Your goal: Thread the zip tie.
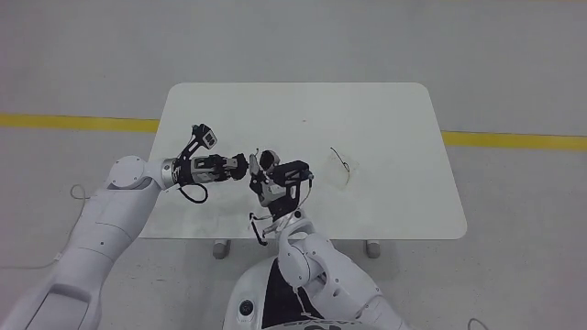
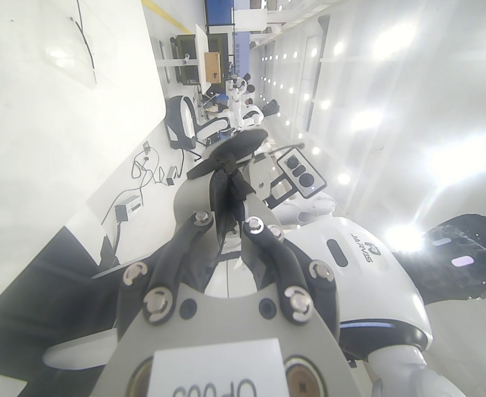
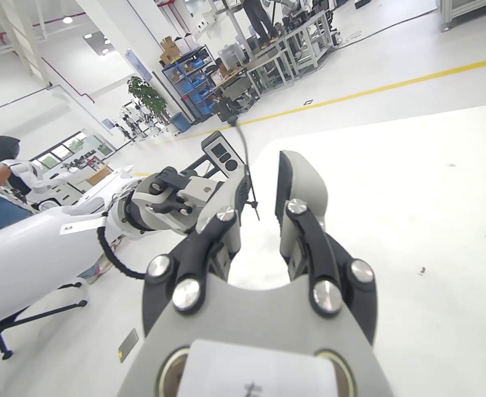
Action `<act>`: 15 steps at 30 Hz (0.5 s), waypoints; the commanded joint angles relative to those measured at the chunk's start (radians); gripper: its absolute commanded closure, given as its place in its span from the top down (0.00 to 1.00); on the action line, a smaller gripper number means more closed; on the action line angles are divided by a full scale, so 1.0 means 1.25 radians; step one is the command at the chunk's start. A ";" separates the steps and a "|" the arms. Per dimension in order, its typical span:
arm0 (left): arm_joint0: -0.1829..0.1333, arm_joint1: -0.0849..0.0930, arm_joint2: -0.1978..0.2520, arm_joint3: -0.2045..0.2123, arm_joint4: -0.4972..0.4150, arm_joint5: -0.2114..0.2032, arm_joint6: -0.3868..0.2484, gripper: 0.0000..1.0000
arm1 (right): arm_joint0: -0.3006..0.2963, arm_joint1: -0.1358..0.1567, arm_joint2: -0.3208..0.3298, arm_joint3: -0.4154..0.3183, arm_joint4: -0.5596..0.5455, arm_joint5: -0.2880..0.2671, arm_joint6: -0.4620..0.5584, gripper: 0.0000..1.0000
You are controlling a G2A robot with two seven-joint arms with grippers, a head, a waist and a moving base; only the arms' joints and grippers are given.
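Pale floor (image 1: 275,46) all round white table (image 1: 385,119); work raised over table's near-left part.

Closest in, above that part: left gripper (image 3: 243,192), clamped tight on tie (image 3: 245,159). Gripped partway along strap, upright, with one end high above table and other end poking out below. Likely held so to leave both ends free and keep strap stiff enough to steer. Seems thicker at upper end, perhaps head, though too small to be sure.

Just beside, at same height over table: right gripper (image 3: 259,204), barely open, holding nothing, turned to face left gripper. Lined up, apparently, with tie's lower end in gap between its fingers (image 3: 296,192), touching neither as far as can be told. Probably poised to close on that free end, then bend it round toward other end for threading; not yet threaded. Calls for fine aim: thin, springy strap, apt to flick aside if nipped off-centre.

Farther in, flat on table toward its middle: spare tie (image 1: 341,160), curved, lying across clear sheet (image 2: 61,55). Well apart from work, presumably parked as stock, out of arms' way.
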 commanded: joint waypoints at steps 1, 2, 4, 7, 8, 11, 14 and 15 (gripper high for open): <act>0.000 0.000 0.000 0.000 0.000 0.000 0.000 0.00 | -0.012 0.003 0.011 -0.010 -0.004 0.000 -0.012 1.00; 0.000 0.000 0.000 0.000 0.000 0.000 0.000 0.00 | -0.021 0.006 0.018 -0.017 -0.010 -0.001 -0.017 1.00; 0.000 0.000 0.000 0.000 0.000 0.000 0.000 0.00 | -0.031 0.009 0.023 -0.027 -0.021 -0.003 -0.020 1.00; 0.000 0.000 0.000 0.000 0.000 0.000 0.000 0.00 | -0.031 0.009 0.023 -0.027 -0.021 -0.003 -0.020 1.00; 0.000 0.000 0.000 0.000 0.000 0.000 0.000 0.00 | -0.031 0.009 0.023 -0.027 -0.021 -0.003 -0.020 1.00; 0.000 0.000 0.000 0.000 0.000 0.000 0.000 0.00 | -0.031 0.009 0.023 -0.027 -0.021 -0.003 -0.020 1.00; 0.000 0.000 0.000 0.000 0.000 0.000 0.000 0.00 | -0.031 0.009 0.023 -0.027 -0.021 -0.003 -0.020 1.00; 0.002 0.000 0.000 -0.005 -0.001 0.005 0.013 0.00 | -0.031 0.009 0.023 -0.027 -0.021 -0.003 -0.020 1.00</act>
